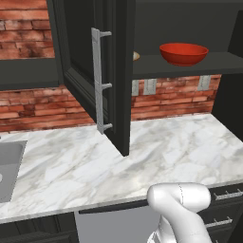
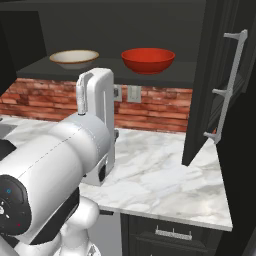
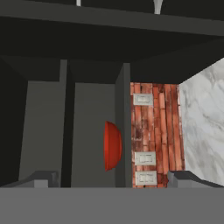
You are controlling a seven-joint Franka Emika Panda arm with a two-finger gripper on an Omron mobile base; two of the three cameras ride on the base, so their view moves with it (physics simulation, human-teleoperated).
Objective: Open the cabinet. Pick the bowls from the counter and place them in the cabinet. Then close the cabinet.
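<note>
The cabinet (image 1: 190,64) stands open, its left door (image 1: 78,47) swung out over the counter (image 1: 71,166) and its right door (image 2: 210,75) also swung out. On its lower shelf (image 2: 40,67) sit both bowls: the red bowl (image 2: 148,60) on the right and the tan-rimmed bowl (image 2: 74,58) on the left. From the left base view the red bowl (image 1: 183,53) is in full sight, while the tan bowl (image 1: 136,56) is a sliver behind the door. My gripper (image 3: 113,179) is open and empty, rolled sideways, facing the red bowl (image 3: 112,145) from a distance.
A grey sink (image 1: 7,163) lies at the counter's left end. Wall outlets (image 2: 133,92) sit on the brick backsplash under the shelf. Dark lower drawers (image 2: 172,232) run below the counter edge. The open doors' bar handles (image 1: 99,80) (image 2: 227,85) jut over the counter.
</note>
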